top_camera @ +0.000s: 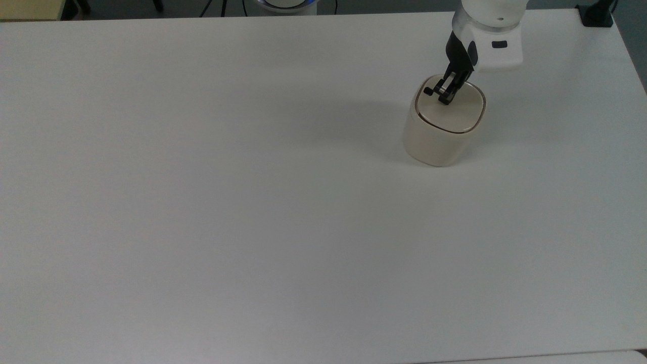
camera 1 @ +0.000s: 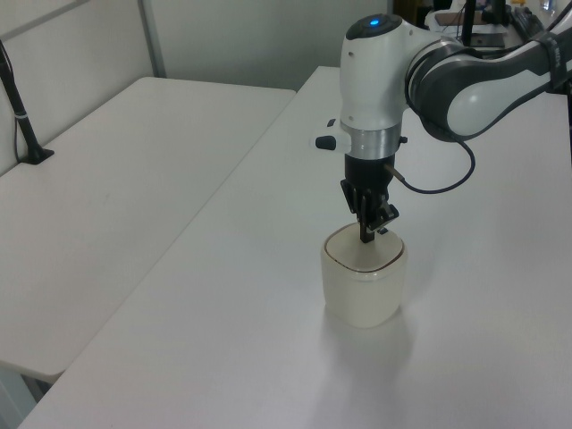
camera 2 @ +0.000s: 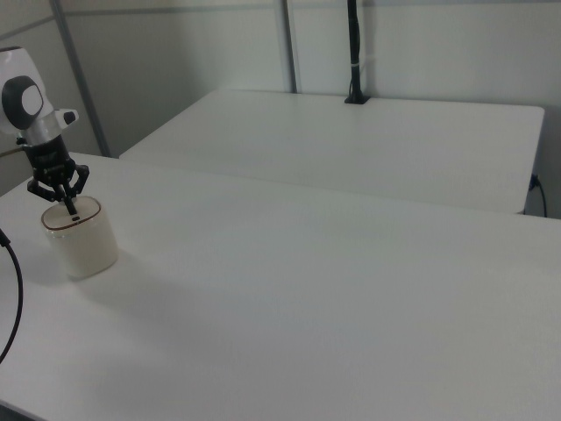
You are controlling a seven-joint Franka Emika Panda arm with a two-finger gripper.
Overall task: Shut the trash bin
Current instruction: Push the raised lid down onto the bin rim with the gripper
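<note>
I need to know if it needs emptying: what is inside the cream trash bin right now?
That cannot be seen. The small cream plastic trash bin has its flat lid down flush with the rim, covering the interior. The black claw rests on the lid.

no text, label, brand, number or sign can be read on the trash bin (top_camera: 438,132); the same holds for the arm and the table (top_camera: 202,202)

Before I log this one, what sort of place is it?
Probably a lab or office workspace: plain white tables pushed together, partition walls behind, and an arm working on a small bin.
</note>
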